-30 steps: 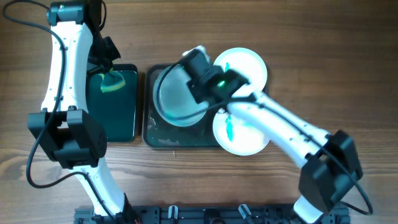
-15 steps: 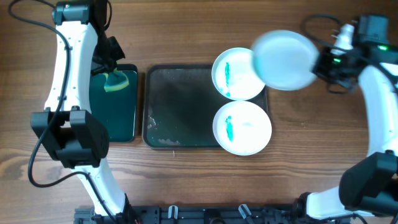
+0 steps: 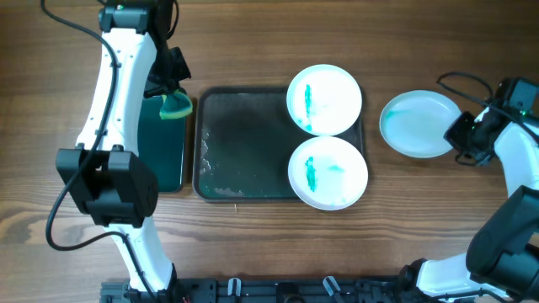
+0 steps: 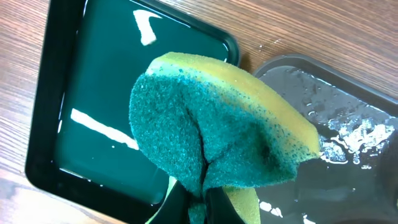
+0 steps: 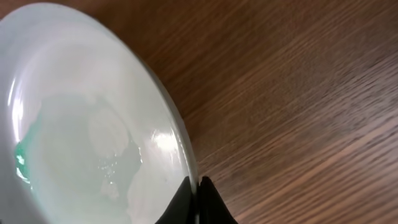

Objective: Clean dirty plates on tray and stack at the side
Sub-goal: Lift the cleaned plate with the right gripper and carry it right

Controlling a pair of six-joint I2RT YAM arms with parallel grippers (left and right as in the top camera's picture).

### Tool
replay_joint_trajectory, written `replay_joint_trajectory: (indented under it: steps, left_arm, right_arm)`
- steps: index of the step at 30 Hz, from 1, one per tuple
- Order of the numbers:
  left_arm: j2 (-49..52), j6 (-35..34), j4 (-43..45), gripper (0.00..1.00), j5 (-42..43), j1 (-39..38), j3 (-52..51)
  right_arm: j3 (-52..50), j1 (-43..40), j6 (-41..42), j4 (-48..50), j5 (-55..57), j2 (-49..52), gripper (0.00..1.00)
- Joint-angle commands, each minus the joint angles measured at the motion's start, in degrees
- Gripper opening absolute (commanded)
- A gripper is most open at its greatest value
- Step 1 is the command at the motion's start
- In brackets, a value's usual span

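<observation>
Right gripper [image 3: 465,137] is clamped on the right rim of a plate [image 3: 417,124], which lies tray-side of it, over bare table [image 3: 438,210] right of the tray [image 3: 244,135]. Left gripper [image 3: 173,89] grips the sponge [image 3: 175,107].

The sponge [image 4: 217,137] was soft yellow foam with a coarse green scouring face. The small tray [image 4: 99,93] looked like glossy plastic, the grey tray [image 4: 348,180] duller and wet with beads of water. The plate [image 5: 93,143] was smooth, shiny and wet, the tabletop [image 5: 298,93] matt wood grain.
</observation>
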Motion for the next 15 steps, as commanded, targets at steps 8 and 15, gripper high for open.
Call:
replay_joint_trajectory:
  steps: [8, 15]
  left_arm:
    - [-1.38, 0.48, 2.08, 0.04, 0.15, -3.72, 1.11]
    - [-1.27, 0.52, 2.62, 0.04, 3.15, -5.35, 1.11]
  right_arm:
    - [5.6, 1.07, -1.03, -14.08, -16.65, -5.62, 0.39]
    - [4.63, 14.14, -8.76, -23.45, -20.48, -7.87, 0.39]
